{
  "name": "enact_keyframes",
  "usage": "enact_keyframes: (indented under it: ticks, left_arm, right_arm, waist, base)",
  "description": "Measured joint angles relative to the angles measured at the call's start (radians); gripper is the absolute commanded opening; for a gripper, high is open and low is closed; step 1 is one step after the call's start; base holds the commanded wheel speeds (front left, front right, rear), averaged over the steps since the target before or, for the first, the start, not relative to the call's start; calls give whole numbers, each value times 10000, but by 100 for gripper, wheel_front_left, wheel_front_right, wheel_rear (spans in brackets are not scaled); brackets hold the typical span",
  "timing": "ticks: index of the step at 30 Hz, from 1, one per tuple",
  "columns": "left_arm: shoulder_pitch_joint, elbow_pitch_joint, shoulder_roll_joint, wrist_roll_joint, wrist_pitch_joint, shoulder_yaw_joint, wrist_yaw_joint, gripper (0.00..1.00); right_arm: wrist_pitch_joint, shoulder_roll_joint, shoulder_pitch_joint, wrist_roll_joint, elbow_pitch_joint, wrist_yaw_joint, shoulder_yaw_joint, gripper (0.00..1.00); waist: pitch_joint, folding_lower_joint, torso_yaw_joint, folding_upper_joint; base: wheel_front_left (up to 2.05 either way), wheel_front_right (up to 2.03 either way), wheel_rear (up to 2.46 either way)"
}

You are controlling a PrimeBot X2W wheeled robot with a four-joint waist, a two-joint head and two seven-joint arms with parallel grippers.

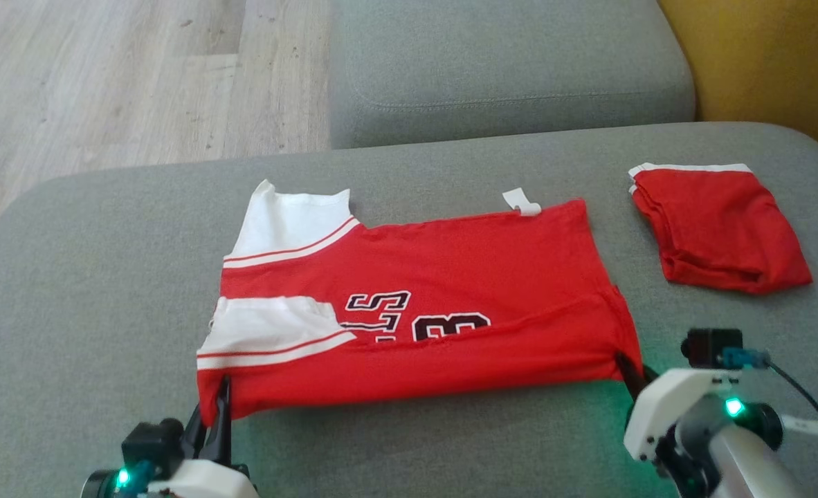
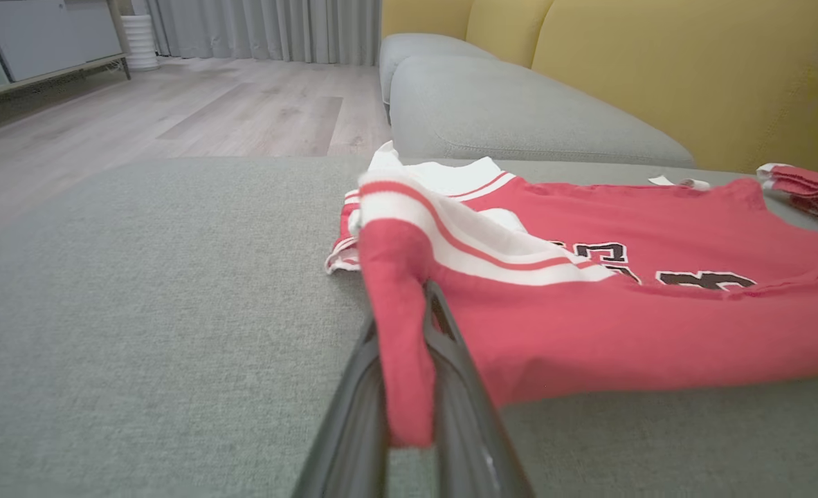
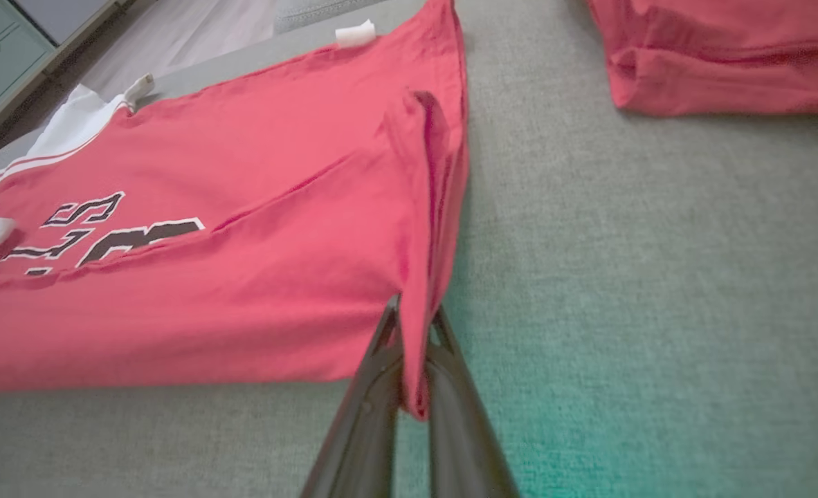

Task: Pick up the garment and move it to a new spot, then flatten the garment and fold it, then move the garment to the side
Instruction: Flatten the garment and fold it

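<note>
Centrally in the head view, a red jersey (image 1: 450, 277) with white sleeves and dark lettering lies spread on a grey cushion (image 1: 91, 290), sleeves toward the left of the frame and hem toward the right. Its near long edge, along the lower part of the frame, is slightly raised and turned partly over the lettering. At the lower left, the left gripper (image 1: 215, 408) is clamped on the red corner below the white-banded sleeve; the left wrist view shows cloth pinched in this gripper (image 2: 405, 311). At the lower right, the right gripper (image 1: 629, 373) is likewise closed on the hem corner, with cloth nipped in it in the right wrist view (image 3: 416, 308). A small white label (image 1: 522, 200) projects from the far edge. A folded red cloth (image 1: 717, 232) lies apart at the upper right. Wooden floor (image 1: 104, 76) occupies the upper left.
</note>
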Motion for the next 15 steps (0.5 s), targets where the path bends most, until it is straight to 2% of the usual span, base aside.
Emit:
enact_keyframes:
  ticks: [2,3,4,6,7,15]
  left_arm:
    - [39,-109,2,-46,96,-23,35,0]
    - [49,-173,6,-46,182,-40,35,0]
    - [49,-211,6,-54,249,-63,36,0]
    - [49,-251,6,-86,322,-117,48,48]
    - [48,-268,6,-123,328,-132,84,100]
    - [-224,-629,8,-132,-207,104,405,100]
  right_arm:
    - [255,2,313,-52,-435,0,-182,0]
    - [320,15,430,-102,-652,0,-299,15]
    - [345,35,526,-144,-876,0,-405,99]
    - [422,134,635,-278,-1325,0,-623,100]
    - [431,205,685,-353,-1546,0,-731,100]
    - [-583,558,700,-1490,-3229,0,-1632,100]
  waist:
    - [47,1,0,0]
    - [74,1,-2,0]
    - [99,1,-5,0]
    - [162,1,-14,0]
    - [197,1,-19,0]
    - [491,2,-88,0]
  base:
    - [0,0,0]
    - [0,0,0]
    - [0,0,0]
    - [0,0,0]
    - [0,0,0]
    - [0,0,0]
